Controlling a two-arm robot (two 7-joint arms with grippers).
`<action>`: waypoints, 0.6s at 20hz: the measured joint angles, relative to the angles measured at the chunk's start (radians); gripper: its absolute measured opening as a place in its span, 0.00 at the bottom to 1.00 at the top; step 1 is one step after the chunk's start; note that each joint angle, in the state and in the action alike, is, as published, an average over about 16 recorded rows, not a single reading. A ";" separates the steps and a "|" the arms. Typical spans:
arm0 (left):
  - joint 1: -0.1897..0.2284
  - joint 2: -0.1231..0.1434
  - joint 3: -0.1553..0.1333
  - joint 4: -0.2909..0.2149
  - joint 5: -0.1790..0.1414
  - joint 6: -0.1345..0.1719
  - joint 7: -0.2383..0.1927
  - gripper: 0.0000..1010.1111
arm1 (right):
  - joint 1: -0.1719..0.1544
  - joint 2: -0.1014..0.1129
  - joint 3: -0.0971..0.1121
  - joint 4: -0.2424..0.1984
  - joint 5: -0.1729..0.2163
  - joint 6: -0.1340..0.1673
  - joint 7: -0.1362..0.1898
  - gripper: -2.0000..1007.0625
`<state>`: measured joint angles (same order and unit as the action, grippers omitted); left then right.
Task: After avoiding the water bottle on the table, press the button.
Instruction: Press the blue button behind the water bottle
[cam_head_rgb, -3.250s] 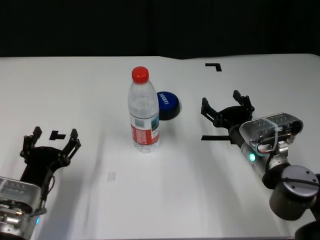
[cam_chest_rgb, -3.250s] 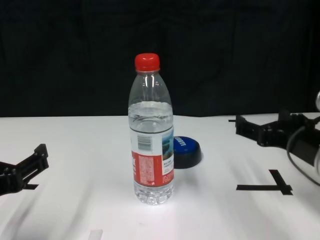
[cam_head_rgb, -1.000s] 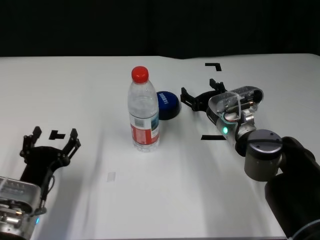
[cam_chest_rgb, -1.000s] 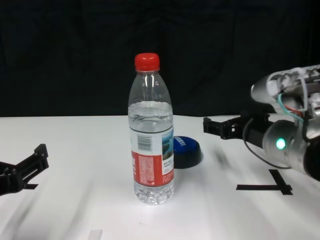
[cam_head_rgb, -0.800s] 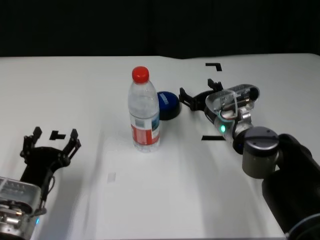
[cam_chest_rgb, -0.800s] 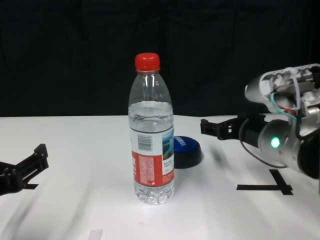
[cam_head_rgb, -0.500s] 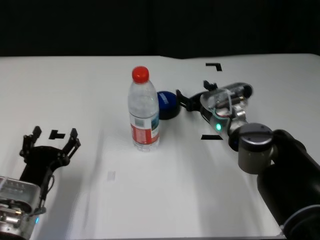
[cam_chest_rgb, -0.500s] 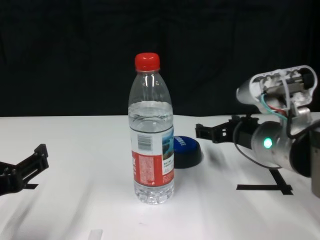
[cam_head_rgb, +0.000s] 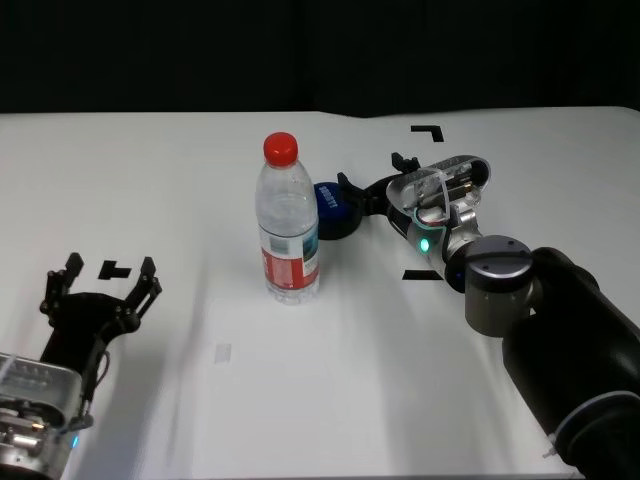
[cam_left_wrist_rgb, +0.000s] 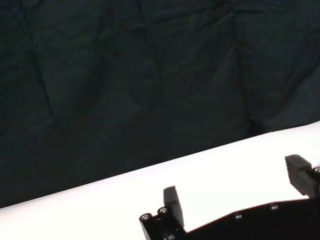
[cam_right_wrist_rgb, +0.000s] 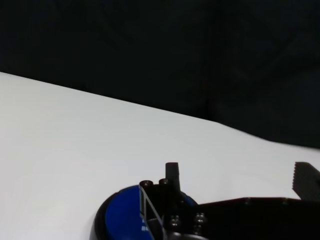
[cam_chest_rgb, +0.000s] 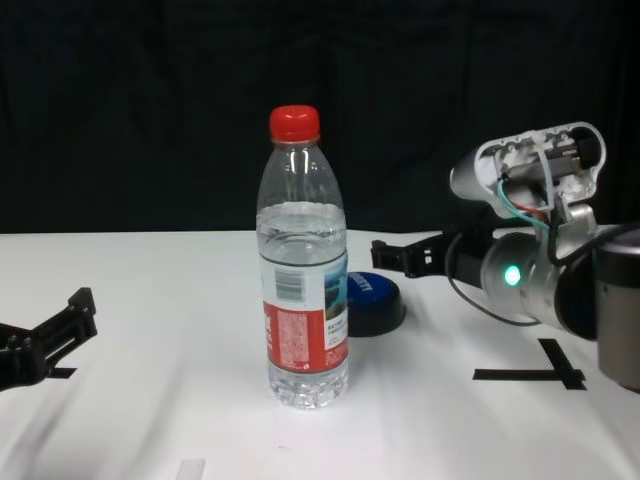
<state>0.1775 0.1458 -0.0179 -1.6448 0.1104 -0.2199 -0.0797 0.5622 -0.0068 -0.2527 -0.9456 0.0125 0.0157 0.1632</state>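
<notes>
The water bottle (cam_head_rgb: 288, 228) (cam_chest_rgb: 305, 270) stands upright mid-table, clear with a red cap and a red label. Just behind it to the right lies the low blue button (cam_head_rgb: 331, 207) (cam_chest_rgb: 377, 300) (cam_right_wrist_rgb: 122, 216). My right gripper (cam_head_rgb: 372, 178) (cam_chest_rgb: 400, 255) (cam_right_wrist_rgb: 239, 175) is open and hovers at the button's right side, to the right of the bottle and apart from it; one fingertip (cam_head_rgb: 346, 185) hangs over the button's edge. My left gripper (cam_head_rgb: 100, 285) (cam_left_wrist_rgb: 235, 187) rests open near the table's front left, holding nothing.
Small black tape marks (cam_head_rgb: 428, 131) dot the white table (cam_head_rgb: 170, 160), one (cam_head_rgb: 417, 274) under my right forearm. A dark curtain (cam_chest_rgb: 150, 110) closes off the back. My right arm's bulky elbow (cam_head_rgb: 560, 340) fills the front right.
My right gripper has moved left, from the table's right side to the button's edge, staying right of the bottle. The bottle, the button and my left arm have not moved.
</notes>
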 joint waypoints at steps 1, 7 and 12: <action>0.000 0.000 0.000 0.000 0.000 0.000 0.000 0.99 | 0.003 -0.001 -0.001 0.005 -0.001 -0.002 0.001 1.00; 0.000 0.000 0.000 0.000 0.000 0.000 0.000 0.99 | 0.024 -0.008 -0.008 0.037 -0.005 -0.013 0.005 1.00; 0.000 0.000 0.000 0.000 0.000 0.000 0.000 0.99 | 0.042 -0.012 -0.012 0.070 -0.010 -0.019 0.006 1.00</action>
<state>0.1775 0.1458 -0.0179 -1.6448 0.1104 -0.2200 -0.0797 0.6037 -0.0192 -0.2648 -0.8753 0.0021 -0.0032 0.1688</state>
